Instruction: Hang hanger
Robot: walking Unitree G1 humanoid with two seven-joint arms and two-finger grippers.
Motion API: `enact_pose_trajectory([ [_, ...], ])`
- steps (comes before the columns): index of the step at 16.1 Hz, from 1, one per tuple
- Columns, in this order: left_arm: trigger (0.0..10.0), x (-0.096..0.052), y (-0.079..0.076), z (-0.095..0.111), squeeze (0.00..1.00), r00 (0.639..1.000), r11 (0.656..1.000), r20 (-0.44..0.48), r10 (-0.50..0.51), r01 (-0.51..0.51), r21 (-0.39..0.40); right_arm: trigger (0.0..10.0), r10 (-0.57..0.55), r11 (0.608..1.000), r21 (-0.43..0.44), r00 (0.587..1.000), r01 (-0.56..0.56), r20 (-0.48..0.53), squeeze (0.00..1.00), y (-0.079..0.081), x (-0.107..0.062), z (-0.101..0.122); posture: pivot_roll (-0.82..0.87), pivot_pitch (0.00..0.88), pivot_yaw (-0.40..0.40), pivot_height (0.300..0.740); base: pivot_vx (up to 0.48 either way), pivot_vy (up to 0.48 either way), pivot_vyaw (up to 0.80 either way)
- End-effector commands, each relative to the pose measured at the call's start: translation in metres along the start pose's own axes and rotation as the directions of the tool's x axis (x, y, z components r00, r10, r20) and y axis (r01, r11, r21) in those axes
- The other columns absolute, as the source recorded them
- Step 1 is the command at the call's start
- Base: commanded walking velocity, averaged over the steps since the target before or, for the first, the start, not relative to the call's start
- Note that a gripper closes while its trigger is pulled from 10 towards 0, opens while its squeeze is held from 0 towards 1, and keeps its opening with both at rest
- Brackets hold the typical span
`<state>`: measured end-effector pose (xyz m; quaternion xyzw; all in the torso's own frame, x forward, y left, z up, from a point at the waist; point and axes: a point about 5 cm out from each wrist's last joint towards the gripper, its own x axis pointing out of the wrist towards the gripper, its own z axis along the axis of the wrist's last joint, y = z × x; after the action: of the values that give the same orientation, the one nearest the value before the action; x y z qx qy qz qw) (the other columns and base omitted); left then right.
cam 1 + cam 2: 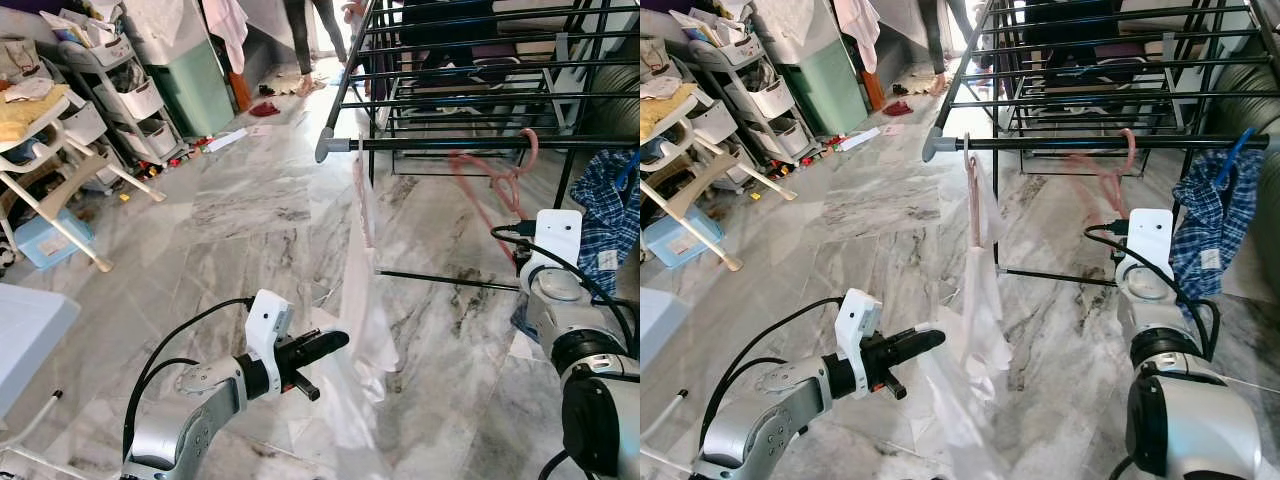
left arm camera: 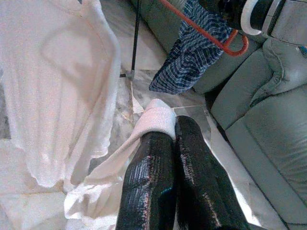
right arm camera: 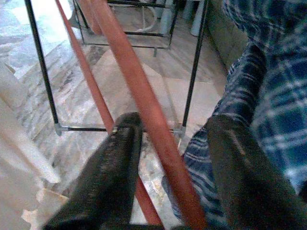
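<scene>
The left gripper (image 2: 165, 139), fingers closed, pinches the soft white garment (image 1: 362, 300), while the right gripper (image 3: 168, 158) stands open around the stiff, light red hanger (image 3: 144, 105) (best taken near its hook).

A glossy grey-veined marble floor (image 1: 250, 220) runs back to a cluttered white shelf trolley (image 1: 125, 90) and a green cabinet (image 1: 195, 85) on the left, with a grey-green sofa (image 2: 259, 124) to the right.
</scene>
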<state>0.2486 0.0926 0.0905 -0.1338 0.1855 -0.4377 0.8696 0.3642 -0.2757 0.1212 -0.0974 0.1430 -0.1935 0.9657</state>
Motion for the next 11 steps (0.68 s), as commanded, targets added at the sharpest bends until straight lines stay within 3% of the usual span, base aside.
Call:
enact_pose_trajectory([
  [1,10.0,-0.002,0.002,0.002,0.0,1.0,1.0,-0.006,0.004,-0.004,0.012,0.0,0.021,1.0,0.005,1.0,-0.021,-0.001,0.0,0.003,0.0,0.002,-0.03,0.058,0.198,0.74,0.0,0.0,0.0],
  [2,10.0,-0.003,0.002,0.001,0.0,1.0,1.0,-0.006,0.007,-0.007,0.012,0.0,0.049,0.999,-0.013,0.999,-0.049,-0.003,0.0,0.004,0.001,0.003,-0.02,0.051,0.193,0.74,0.0,0.0,0.0],
  [3,10.0,-0.003,0.002,0.001,0.0,1.0,1.0,-0.006,0.01,-0.01,0.012,3.9,0.087,0.996,-0.039,0.996,-0.086,0.016,0.0,0.006,0.001,0.009,-0.02,0.044,0.189,0.74,0.0,0.0,0.0],
  [4,10.0,-0.003,0.002,0.0,0.0,1.0,1.0,-0.006,0.013,-0.013,0.012,4.3,0.102,0.994,-0.051,0.994,-0.101,0.029,0.0,0.005,0.003,0.015,-0.02,0.043,0.186,0.74,0.0,0.0,0.0],
  [5,10.0,-0.003,0.002,0.0,0.0,1.0,1.0,-0.006,0.013,-0.013,0.012,6.2,0.119,0.991,-0.058,0.992,-0.117,0.031,0.0,0.004,0.003,0.018,-0.02,0.042,0.184,0.74,0.0,0.0,0.0],
  [6,10.0,-0.003,0.003,0.0,0.0,1.0,1.0,-0.006,0.016,-0.016,0.013,7.3,0.157,0.983,-0.097,0.987,-0.154,0.023,0.0,0.003,0.004,0.022,-0.02,0.038,0.179,0.74,0.0,0.0,0.0],
  [7,10.0,-0.002,0.003,0.0,0.0,1.0,1.0,-0.006,0.015,-0.014,0.015,0.0,0.187,0.975,-0.127,0.982,-0.184,0.011,0.0,0.003,0.004,0.023,-0.02,0.036,0.177,0.74,0.0,0.0,0.0],
  [8,10.0,-0.002,0.003,0.0,0.0,1.0,1.0,-0.006,0.014,-0.014,0.016,0.0,0.2,0.972,-0.128,0.98,-0.198,0.006,0.0,0.003,0.004,0.023,-0.02,0.036,0.177,0.74,0.0,0.0,0.0],
  [9,10.0,-0.001,0.003,-0.001,0.0,1.0,1.0,-0.008,0.014,-0.014,0.016,2.2,0.21,0.969,-0.131,0.978,-0.209,-0.003,0.0,0.004,0.004,0.021,-0.03,0.028,0.173,0.74,0.0,0.0,0.0],
  [10,10.0,-0.001,0.002,-0.002,0.0,1.0,1.0,-0.011,0.013,-0.013,0.017,9.3,0.22,0.966,-0.134,0.975,-0.221,-0.019,0.0,0.005,0.003,0.016,-0.03,0.026,0.174,0.74,0.0,0.0,0.0],
  [11,10.0,0.0,0.002,-0.003,0.0,1.0,1.0,-0.014,0.007,-0.007,0.017,10.0,0.219,0.964,-0.144,0.975,-0.222,-0.037,0.0,0.004,0.003,0.011,-0.04,0.02,0.176,0.74,0.0,0.0,0.0],
])
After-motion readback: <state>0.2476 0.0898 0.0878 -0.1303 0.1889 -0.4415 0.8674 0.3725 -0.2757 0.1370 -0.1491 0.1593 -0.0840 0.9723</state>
